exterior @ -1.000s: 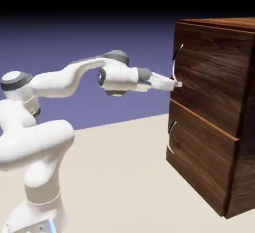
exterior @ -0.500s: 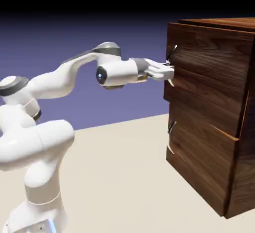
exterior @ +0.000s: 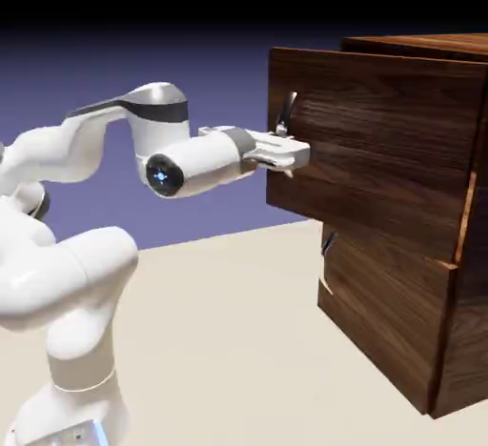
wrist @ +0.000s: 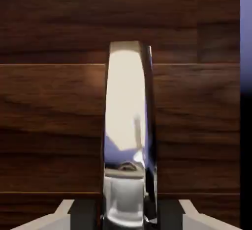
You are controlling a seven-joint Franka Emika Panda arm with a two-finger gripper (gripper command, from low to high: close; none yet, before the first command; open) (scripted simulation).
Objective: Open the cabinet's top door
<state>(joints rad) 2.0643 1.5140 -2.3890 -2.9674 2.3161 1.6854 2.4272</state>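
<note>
— What stood at the left of the exterior view?

— The arm (exterior: 86,149) rose from the lower left over the pale worktop (exterior: 219,339) and bent across toward the right. Its forearm lay roughly level, with a dark round end facing the camera.

— And the gripper?

— The gripper (exterior: 291,155) sat at the left edge of the door (exterior: 381,149), closed on the handle (exterior: 285,113). The silver handle stuck up above the fingers, tilted a little. In the hand view the handle (wrist: 128,135) filled the middle as a broad shiny strip running up from the bottom edge, and the two grey fingertips (wrist: 64,214) showed on either side of it, pressed close against it.

— Where was the door itself?

— It was the upper front panel of the cabinet (exterior: 419,320), which stood on the worktop at the right. The door was swung out from the cabinet's front, its handle edge reaching well to the left of the panel below, with a lit orange edge showing at its right side.

— And the lower panel?

— The lower panel (exterior: 381,311) lay flush and shut, its own small handle (exterior: 327,263) at its left edge, apart from the gripper.

— Anything behind the handle in the hand view?

— Only dark wood grain, with a strip of violet backdrop at the far right.
</note>
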